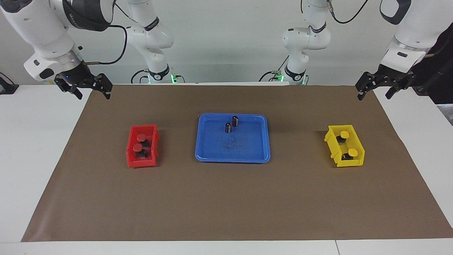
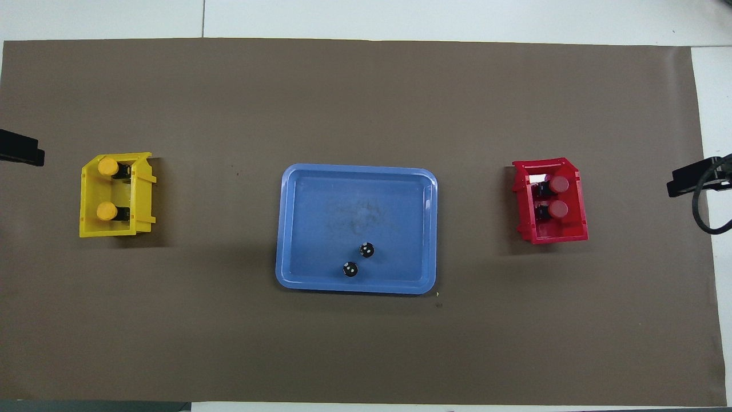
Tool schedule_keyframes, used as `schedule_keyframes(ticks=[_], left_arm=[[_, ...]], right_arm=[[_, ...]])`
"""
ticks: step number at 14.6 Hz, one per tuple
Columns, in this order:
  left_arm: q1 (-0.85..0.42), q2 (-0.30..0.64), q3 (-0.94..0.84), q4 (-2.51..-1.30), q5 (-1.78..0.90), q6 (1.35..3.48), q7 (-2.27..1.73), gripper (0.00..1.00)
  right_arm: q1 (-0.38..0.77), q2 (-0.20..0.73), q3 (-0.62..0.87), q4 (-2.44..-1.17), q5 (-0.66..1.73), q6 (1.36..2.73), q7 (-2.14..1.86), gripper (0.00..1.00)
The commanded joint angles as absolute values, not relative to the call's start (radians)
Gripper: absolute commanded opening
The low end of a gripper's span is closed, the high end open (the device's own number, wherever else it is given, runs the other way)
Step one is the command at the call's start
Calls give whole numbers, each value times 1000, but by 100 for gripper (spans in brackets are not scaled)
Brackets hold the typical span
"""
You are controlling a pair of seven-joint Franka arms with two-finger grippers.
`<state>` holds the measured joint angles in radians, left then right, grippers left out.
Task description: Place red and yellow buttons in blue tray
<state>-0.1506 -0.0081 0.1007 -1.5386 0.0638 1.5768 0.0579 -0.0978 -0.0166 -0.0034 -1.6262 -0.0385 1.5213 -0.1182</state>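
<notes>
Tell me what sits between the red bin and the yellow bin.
The blue tray, holding two dark capless cylinders, lies between the red bin and the yellow bin; bare brown mat either side. Both views show this.
</notes>
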Motion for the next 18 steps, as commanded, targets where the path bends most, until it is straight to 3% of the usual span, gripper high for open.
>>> schedule_keyframes(ticks=[1, 5, 9, 12, 18], left_arm=[[-152, -23, 100, -1554, 80, 1568, 60, 100], [-164, -23, 95, -1554, 80, 1569, 49, 100], [-153, -25, 94, -1554, 80, 1569, 52, 100], [-166, -23, 91, -1554, 80, 1571, 52, 100], [-156, -25, 94, -1557, 80, 1566, 51, 100]], right_arm=[[-69, -37, 6, -1708, -31, 1638, -101, 100], [-52, 3, 6, -1814, 3, 1828, -84, 98], [-6, 75, 8, -1913, 34, 2038, -40, 80], [-3, 97, 8, -2009, 34, 2184, -37, 74], [-2, 97, 8, -2100, 35, 2269, -26, 71]])
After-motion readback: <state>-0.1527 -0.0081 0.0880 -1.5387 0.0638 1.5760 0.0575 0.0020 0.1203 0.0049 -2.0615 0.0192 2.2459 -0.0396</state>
